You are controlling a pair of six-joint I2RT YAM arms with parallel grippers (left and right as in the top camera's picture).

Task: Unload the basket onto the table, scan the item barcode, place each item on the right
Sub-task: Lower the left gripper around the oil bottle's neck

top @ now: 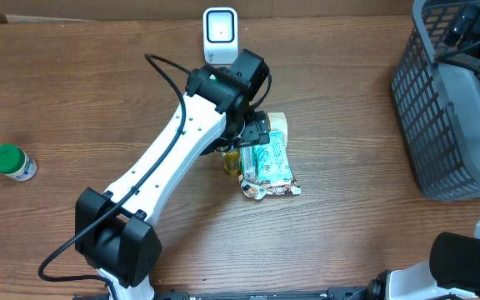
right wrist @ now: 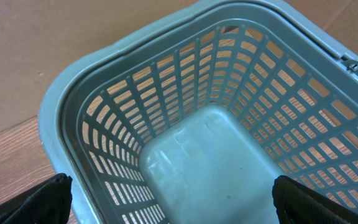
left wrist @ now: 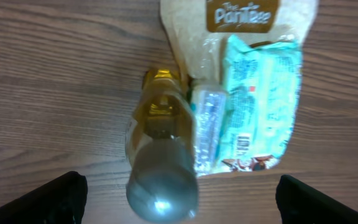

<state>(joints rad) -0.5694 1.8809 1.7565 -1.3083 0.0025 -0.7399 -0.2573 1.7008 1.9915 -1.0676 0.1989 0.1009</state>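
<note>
Found left tool spread wide over the amber bottle on the desk, just left of the teal packet and nearer than the scanner, presumably aligned for pickup; right tool likewise open above basket.

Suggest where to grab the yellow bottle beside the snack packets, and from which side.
Take the yellow bottle high on its body, just under the grey cap, coming down from above with the open left gripper. It seems to stand upright, cap facing up, so its top rises above the flat packets lying beside it; lower down a finger would probably catch them.
</note>
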